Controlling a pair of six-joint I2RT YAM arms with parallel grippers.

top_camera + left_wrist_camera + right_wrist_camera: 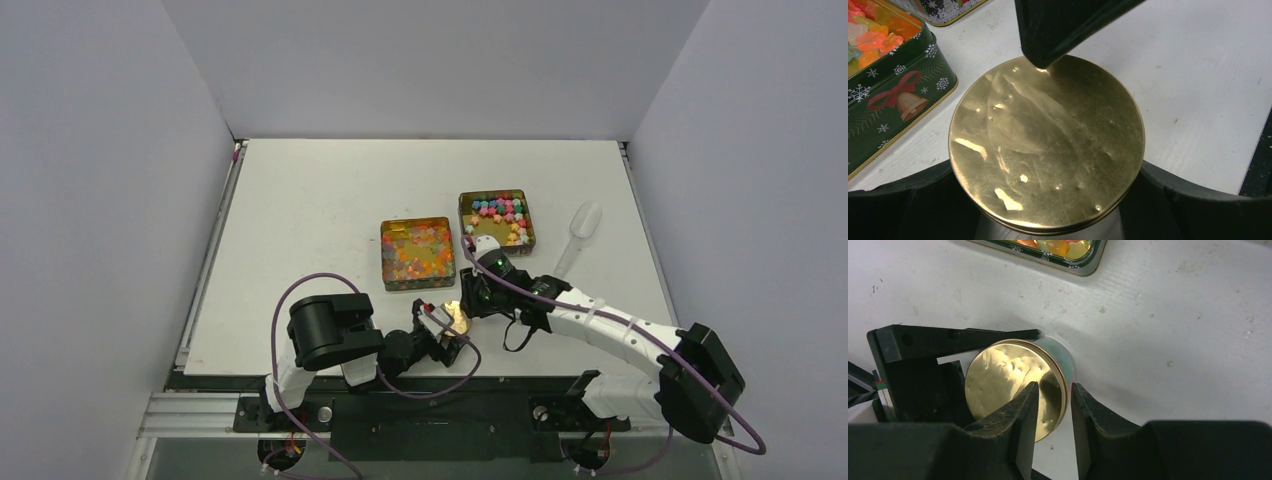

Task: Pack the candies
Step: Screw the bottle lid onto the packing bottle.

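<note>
Glossy orange and red candies (415, 250) fill the left green tin (386, 262); they also show in the left wrist view (873, 35) and the right wrist view (1058, 246). Opaque blue, green, pink and yellow candies (497, 210) lie in the right tin (529, 222). My left gripper (447, 330) (1045, 172) is shut on the small clear jar (1064, 354), which is capped by the flat gold lid (456, 316) (1048, 145) (1003, 380). My right gripper (472, 300) (1054, 390) is slightly open, its fingers (1025, 410) straddling the lid's rim. The jar's contents are hidden.
A clear plastic scoop (580, 228) lies right of the right tin. The left tin's decorated green wall (898, 95) is close to the left of the jar. The table's near edge (520, 372) is just in front of the jar.
</note>
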